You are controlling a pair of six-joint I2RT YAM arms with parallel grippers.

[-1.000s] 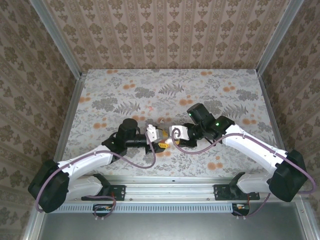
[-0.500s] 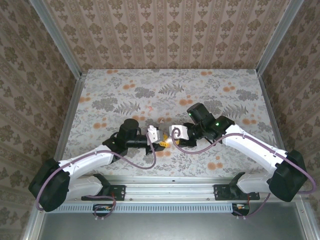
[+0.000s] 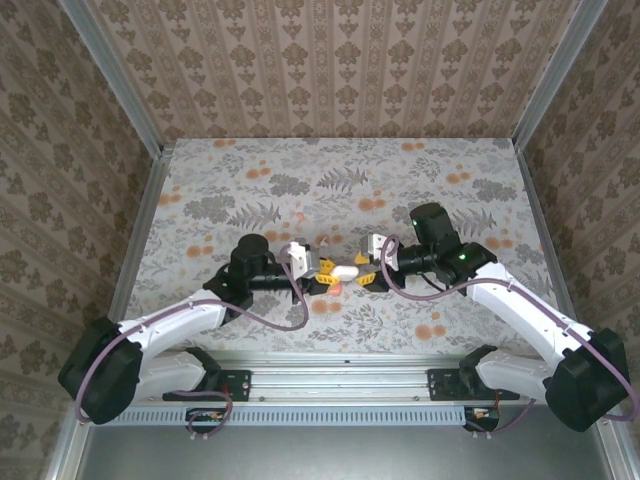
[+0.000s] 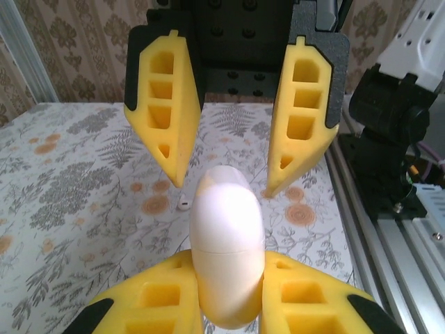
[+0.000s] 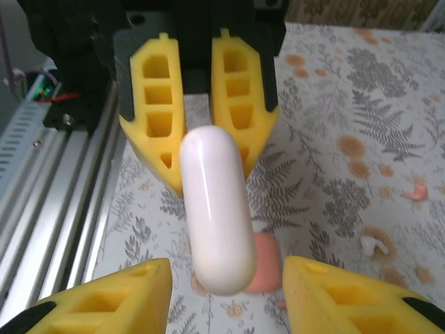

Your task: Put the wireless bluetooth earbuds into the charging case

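- Left hand point(image 3: 318, 276) reaches level, clenched on a smooth white pill-shaped plastic case point(image 3: 345, 271).
- Right hand point(image 3: 368, 272) faces it, released, fingers clear.
- Tiny white plastic earbud point(image 5: 373, 245) and coral-pink plastic earbud point(image 5: 417, 189) lie on open bench point(image 3: 450, 170).

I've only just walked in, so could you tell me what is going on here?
The left gripper is shut on one end of a closed white charging case, held above the table. The right gripper is open, its fingers either side of the other end without touching. A white earbud and a pink earbud lie loose on the table, not yet in a case.
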